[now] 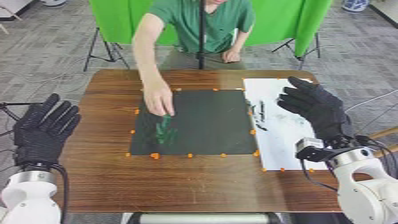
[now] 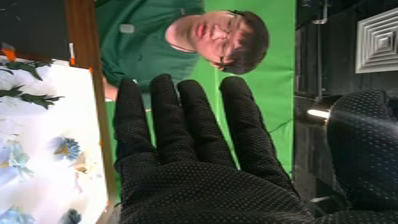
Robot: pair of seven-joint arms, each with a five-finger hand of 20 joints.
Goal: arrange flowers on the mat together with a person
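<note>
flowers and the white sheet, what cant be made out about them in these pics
- Head view: whether the person's hand grips the green sprig; the contact is too small.
- Head view: part of the white sheet, hidden by the right hand.
- Head view: the kinds of flowers, too small.
- Right wrist view: the rest of the sheet, cut off by the edge.

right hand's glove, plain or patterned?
Patterned: small pale dots on black, across the right hand. Shows best in the right wrist view.
</note>
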